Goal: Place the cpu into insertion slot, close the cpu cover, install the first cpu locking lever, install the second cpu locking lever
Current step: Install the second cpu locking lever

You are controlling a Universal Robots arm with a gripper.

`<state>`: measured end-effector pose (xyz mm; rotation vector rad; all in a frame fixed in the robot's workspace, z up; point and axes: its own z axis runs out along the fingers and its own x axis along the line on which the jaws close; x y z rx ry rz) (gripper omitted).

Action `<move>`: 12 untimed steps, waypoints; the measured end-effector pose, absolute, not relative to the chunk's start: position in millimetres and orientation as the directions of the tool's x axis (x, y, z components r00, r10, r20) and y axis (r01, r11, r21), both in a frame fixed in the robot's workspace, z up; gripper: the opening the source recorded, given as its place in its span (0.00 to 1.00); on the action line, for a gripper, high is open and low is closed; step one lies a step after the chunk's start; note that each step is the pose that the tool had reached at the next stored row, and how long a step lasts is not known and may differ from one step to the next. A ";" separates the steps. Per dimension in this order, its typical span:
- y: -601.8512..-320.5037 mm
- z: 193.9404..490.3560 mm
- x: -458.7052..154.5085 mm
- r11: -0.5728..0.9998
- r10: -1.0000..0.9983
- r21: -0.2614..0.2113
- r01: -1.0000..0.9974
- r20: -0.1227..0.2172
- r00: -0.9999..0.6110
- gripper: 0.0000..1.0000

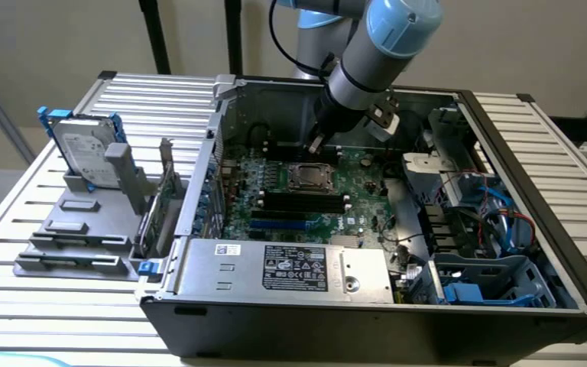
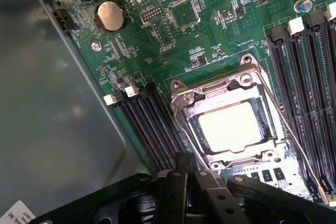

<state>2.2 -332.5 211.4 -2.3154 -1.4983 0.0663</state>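
In the exterior view an open computer case (image 1: 538,222) lies on a slatted metal tabletop (image 1: 28,199); the green circuit board (image 1: 360,199) covers the case floor, and the insertion slot (image 1: 309,177) sits near the board's middle, just beyond the long black memory slots (image 1: 304,202); the arm (image 1: 375,57) reaches down into the case, and its pincer (image 1: 316,144) hangs just above the far edge of the insertion slot, apart from it; whether the pincer is released or clenched cannot be told here; a silver power supply (image 1: 283,267) lies at the near edge of the case, and a hard drive (image 1: 85,153) stands upright in a grey holder on the tabletop, well apart from the insertion slot.

In the wrist view the cpu (image 2: 231,124) lies flat inside the insertion slot (image 2: 195,127), its pale face bright with glare; the cpu cover (image 2: 210,90) is down over it, framing the chip through its window; a thin wire locking lever (image 2: 286,124) runs along one side of the slot, beside a bank of memory slots (image 2: 310,77); a round coin battery (image 2: 109,16) sits on the board well apart from the slot; the pincer's dark body (image 2: 194,192) looms close to the slot's nearest edge, not touching the cover; its grip cannot be judged here either.
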 end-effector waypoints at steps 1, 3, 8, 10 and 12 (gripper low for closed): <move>-332.5 211.3 2.2 -0.359 0.888 -0.339 0.870 0.164 0.430 0.11; -332.5 211.4 2.2 -0.359 0.888 -0.339 0.870 0.164 0.430 0.11; -345.4 214.6 2.1 -0.361 0.887 -0.339 0.869 0.164 0.432 0.11; -353.2 220.8 1.9 -0.361 0.887 -0.339 0.869 0.164 0.432 0.11; -360.4 228.4 1.6 -0.361 0.887 -0.339 0.869 0.164 0.432 0.11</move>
